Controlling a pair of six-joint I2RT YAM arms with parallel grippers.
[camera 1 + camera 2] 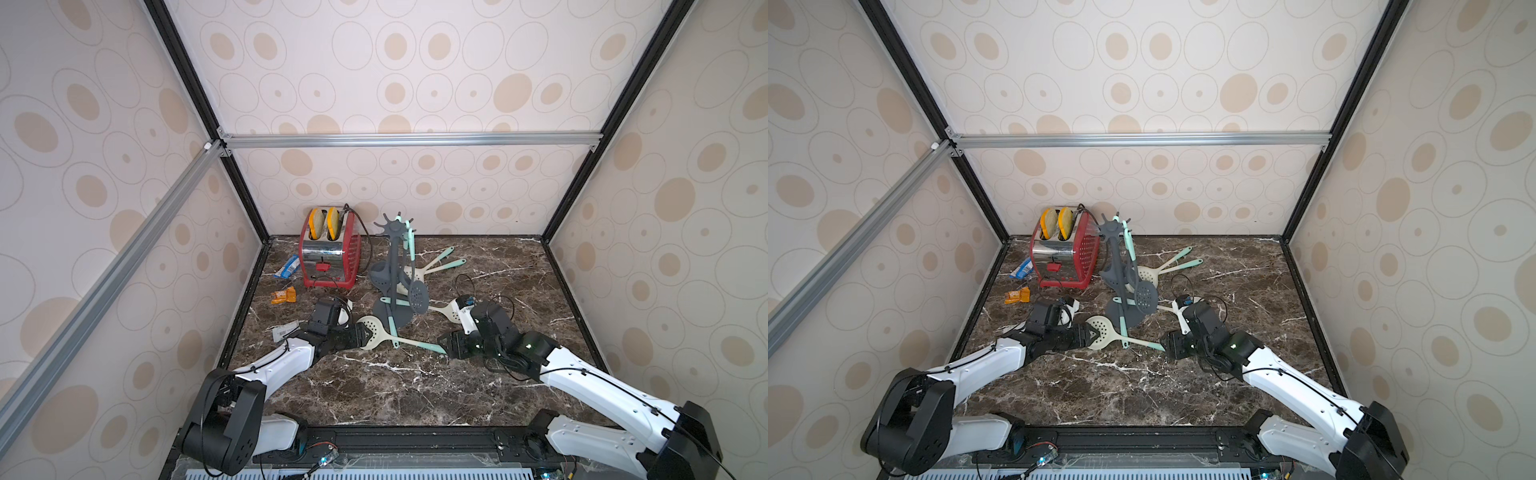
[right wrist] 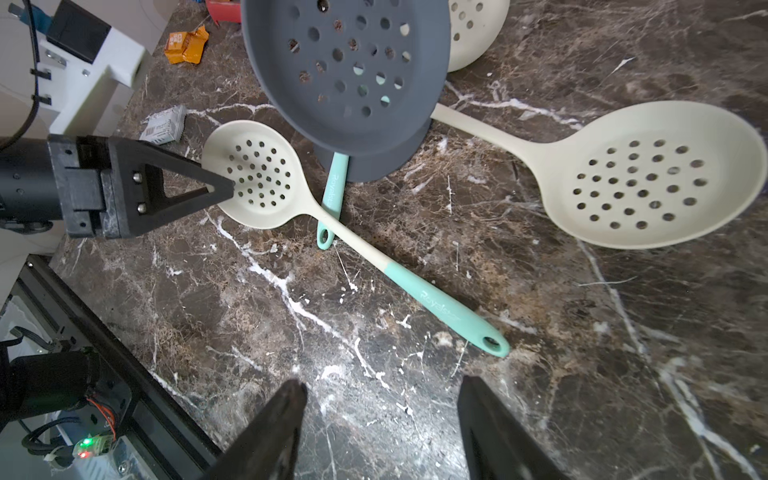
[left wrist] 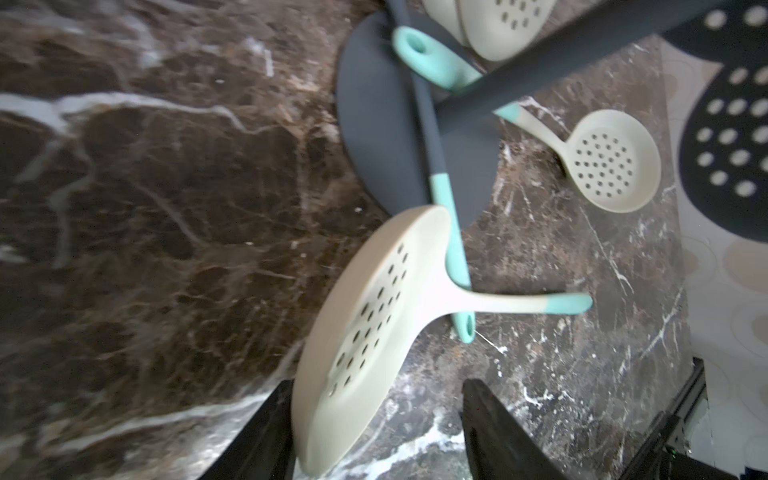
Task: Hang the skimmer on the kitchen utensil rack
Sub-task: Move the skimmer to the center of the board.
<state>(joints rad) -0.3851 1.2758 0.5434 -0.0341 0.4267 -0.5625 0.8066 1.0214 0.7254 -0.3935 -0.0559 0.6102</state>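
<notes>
A cream skimmer [image 1: 376, 328] [image 1: 1100, 328] with a teal handle end [image 1: 436, 348] lies on the marble in front of the kitchen utensil rack [image 1: 392, 257] [image 1: 1113, 249], a dark grey pole on a round base [image 3: 374, 124]. My left gripper [image 1: 366, 332] [image 3: 374, 399] is open around the skimmer's head [image 3: 365, 332], which is tilted up. The head rests against one finger [image 3: 266, 436] and stands apart from the other. My right gripper [image 1: 442, 345] [image 2: 380, 390] is open and empty, just short of the handle's loop [image 2: 490, 343].
A dark grey skimmer [image 1: 417, 295] [image 2: 345, 70] hangs on the rack. A dark utensil with a teal handle [image 3: 440, 166] leans across the base. More cream skimmers [image 1: 451, 309] [image 1: 415, 272] lie to the right and behind. A red toaster [image 1: 328, 253] and snack packets [image 1: 284, 295] sit at the back left.
</notes>
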